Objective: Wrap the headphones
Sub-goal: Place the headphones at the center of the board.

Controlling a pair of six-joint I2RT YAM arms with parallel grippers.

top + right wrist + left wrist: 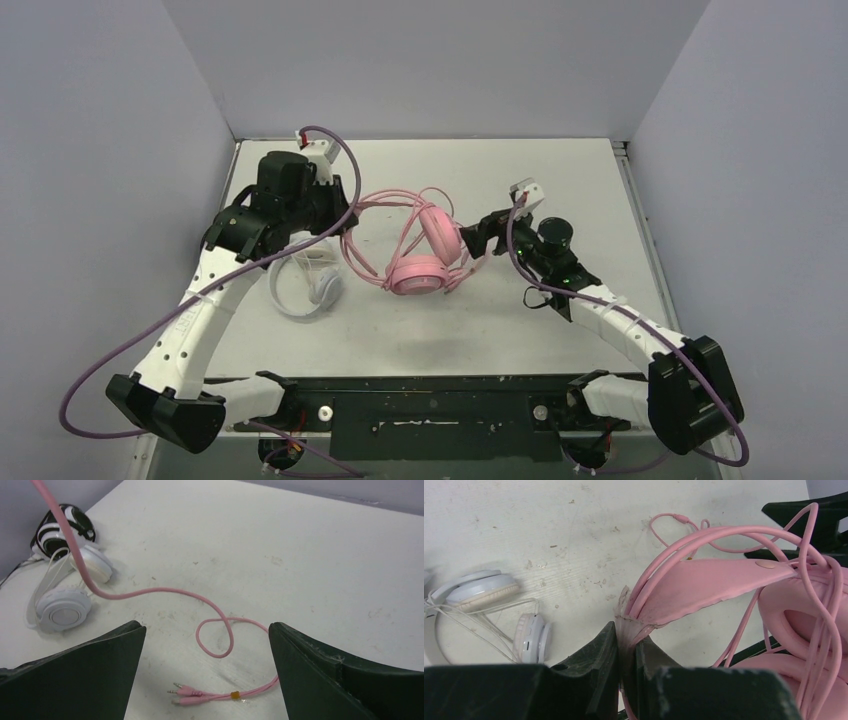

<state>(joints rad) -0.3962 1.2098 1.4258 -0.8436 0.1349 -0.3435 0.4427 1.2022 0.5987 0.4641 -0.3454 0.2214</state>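
So, top view first: the pink headset (pixel 420 258) sits about mid-table (pixel 560 180), with its cable (pixel 392 196) looping around its far side. The left gripper (pixel 345 215) is at its left edge and the right gripper (pixel 478 240) is just beside its right edge. The white headset (pixel 305 288) lies left of the pink one and a bit nearer, partly under the left arm.

Left wrist: the left gripper (pixel 626 642) is pinched tight on the edge of the pink headband (pixel 709 582), with the lining squashed between the jaws. Cable (pixel 674 519) strands run over the headband and down across the ear cups on the right. The white headset (pixel 499 590) lies on the table (pixel 574 525) off to the left, its thin white cord bunched beside it.

Right wrist: the right gripper (pixel 205 627) has its jaws spread wide with nothing between them. Below it the cable (pixel 150 591) comes in from the upper left, makes one small loop and ends in three plugs (pixel 190 696) flat on the table (pixel 300 555). The white headset (pixel 65 607) is at the left of that view. The black-and-white headset (pixel 60 530) is just past it, by the wall.
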